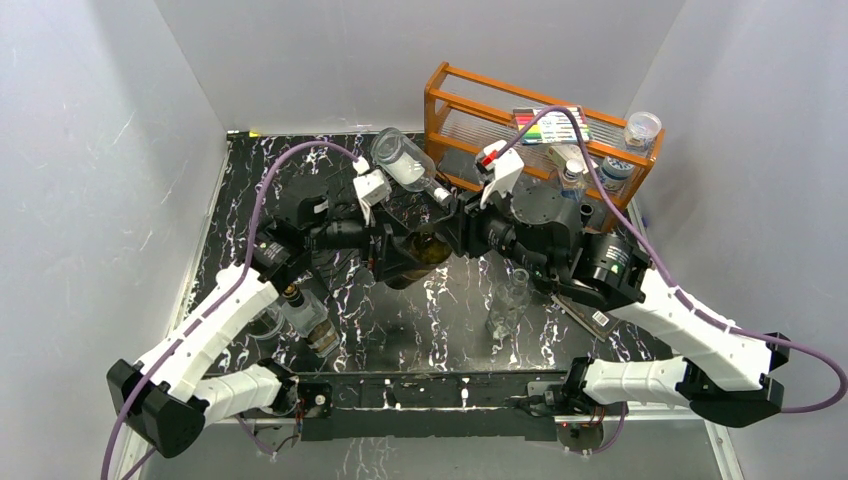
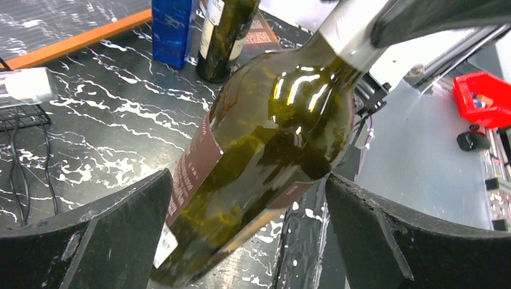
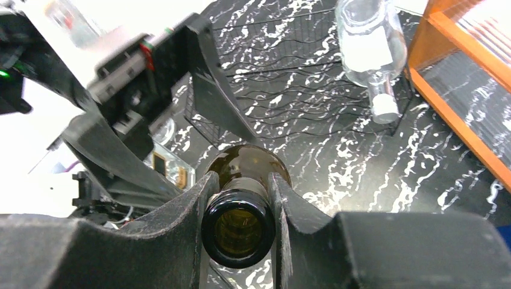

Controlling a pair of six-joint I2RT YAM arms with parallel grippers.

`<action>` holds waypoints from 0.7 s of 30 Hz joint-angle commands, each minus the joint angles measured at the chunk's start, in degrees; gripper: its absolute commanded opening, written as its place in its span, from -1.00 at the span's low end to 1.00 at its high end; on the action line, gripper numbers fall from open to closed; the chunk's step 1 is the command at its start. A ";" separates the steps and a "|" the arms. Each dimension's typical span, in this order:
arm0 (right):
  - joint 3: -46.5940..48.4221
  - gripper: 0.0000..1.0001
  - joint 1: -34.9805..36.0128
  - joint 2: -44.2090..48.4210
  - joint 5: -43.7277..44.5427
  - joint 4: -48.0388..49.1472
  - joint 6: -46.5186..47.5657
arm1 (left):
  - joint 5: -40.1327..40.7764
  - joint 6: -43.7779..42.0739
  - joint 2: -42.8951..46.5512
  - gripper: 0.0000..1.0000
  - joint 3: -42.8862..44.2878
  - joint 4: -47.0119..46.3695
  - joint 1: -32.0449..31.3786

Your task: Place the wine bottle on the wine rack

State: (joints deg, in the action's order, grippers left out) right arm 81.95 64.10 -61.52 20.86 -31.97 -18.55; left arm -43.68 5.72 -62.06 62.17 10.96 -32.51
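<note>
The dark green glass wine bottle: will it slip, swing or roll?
Probably slippery: the dark green glass wine bottle is glossy, and the right jaws pinch only its neck, so it may swing. It looks uncorked and empty, so likely light. Its round body would roll outside the black wire rack.

Wine bottle [image 2: 271, 138] glossy green glass; wine rack [image 3: 301, 78] thin blk metal wire.

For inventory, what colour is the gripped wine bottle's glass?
Dark olive green; the wine bottle shows best in left wrist view.
</note>
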 commanded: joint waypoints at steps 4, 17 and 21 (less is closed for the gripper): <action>6.32 -1.00 -0.02 -0.35 -3.31 9.90 -5.45 | -6.41 -8.35 1.16 0.96 -3.84 -5.01 -1.77; 6.04 -1.00 -0.02 0.53 -6.79 9.72 -6.92 | -12.03 -14.36 0.40 0.36 -8.34 -10.54 -1.86; 5.49 -1.00 -0.02 1.01 -6.43 6.87 -7.24 | -9.79 -20.36 0.88 -0.23 -7.72 -8.33 -1.90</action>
State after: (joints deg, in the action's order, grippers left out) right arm 83.59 63.75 -63.11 15.68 -31.57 -23.51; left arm -53.41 -8.14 -62.19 53.71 3.05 -34.30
